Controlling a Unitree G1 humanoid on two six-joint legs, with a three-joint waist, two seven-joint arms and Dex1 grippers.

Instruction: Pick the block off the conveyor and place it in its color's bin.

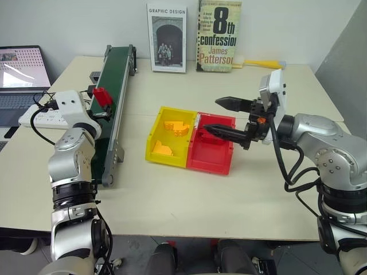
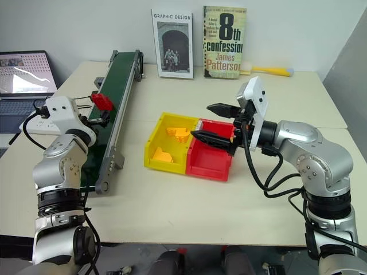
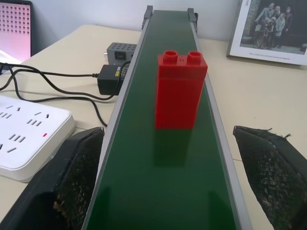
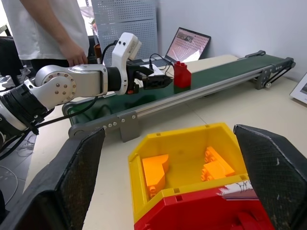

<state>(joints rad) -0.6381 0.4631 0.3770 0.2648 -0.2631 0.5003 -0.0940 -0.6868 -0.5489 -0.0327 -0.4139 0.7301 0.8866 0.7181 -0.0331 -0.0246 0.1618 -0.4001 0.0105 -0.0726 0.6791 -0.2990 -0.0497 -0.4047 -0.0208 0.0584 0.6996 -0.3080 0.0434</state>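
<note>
block: we see the red block (image 3: 181,89) standing upright on the conveyor (image 1: 117,74), mid-belt, at about 10 o'clock from the bins
left end effector: the left end effector (image 1: 103,113) sits level over the belt with its fingers (image 3: 72,177) spread wide either side of it – nothing held, block just ahead between the finger lines, not touching
right end effector: the right end effector (image 1: 221,116) hangs above the red bin (image 1: 213,153), jaws wide apart, empty
progress: early, by our read – block not yet gripped, not lifted, red bin already has a red block in it; left to do: close on block, lift, carry over, drop in red
bins: red bin joined to a yellow bin (image 1: 170,140) on its 9 o'clock side; yellow pieces (image 1: 176,126) lie in the yellow one
next move: we judge the left fingers need to reach the block's sides before closing – tall upright block could tip if nudged
counter: pale counter (image 1: 189,200), conveyor running toward 12 o'clock along its left part; white power strip (image 3: 24,134) and black cables beside the belt
room: two books (image 1: 218,35) propped against the wall at 12 o'clock, laptop (image 1: 20,71) at 9 o'clock, a yellow-handled tool (image 1: 261,63) near the books; a person (image 4: 53,28) stands beyond the conveyor in the right wrist view
</note>
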